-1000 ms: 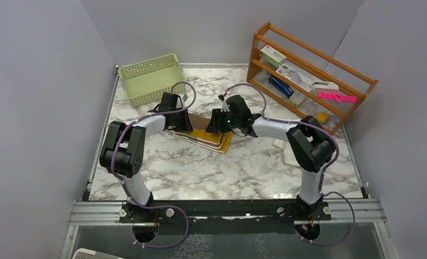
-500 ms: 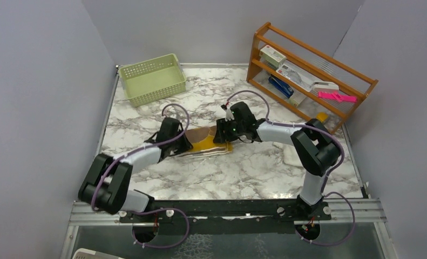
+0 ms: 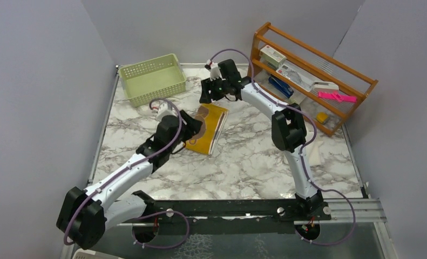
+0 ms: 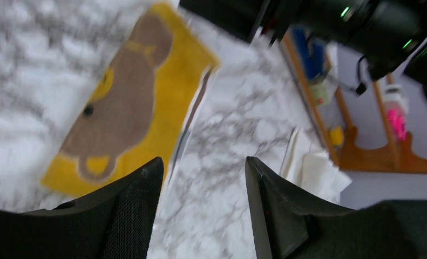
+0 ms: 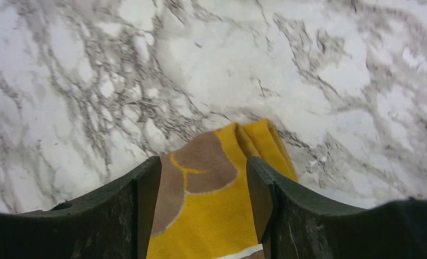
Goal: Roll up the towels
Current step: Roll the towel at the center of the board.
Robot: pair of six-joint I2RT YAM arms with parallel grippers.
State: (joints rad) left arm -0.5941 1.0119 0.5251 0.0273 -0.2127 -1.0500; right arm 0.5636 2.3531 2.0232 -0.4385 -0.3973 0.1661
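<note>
Two releases: left pincer [image 4: 203,164] and right pincer [image 5: 203,162] now spread, empty; we see the yellow towel [image 3: 208,129] swung round, flat on the table [image 3: 243,162], still unrolled.

A flat mustard-yellow cloth towel [image 4: 184,70] with a brown animal figure lies on the white marble-patterned table [image 4: 238,124]. The left gripper [image 4: 203,170] hangs over one edge of it, black fingers [image 4: 130,216] spread, holding nothing. Right of the towel, apart, a crumpled cream-white cloth towel [image 4: 313,167] lies beside an orange-brown wooden rack [image 4: 362,156].
</note>
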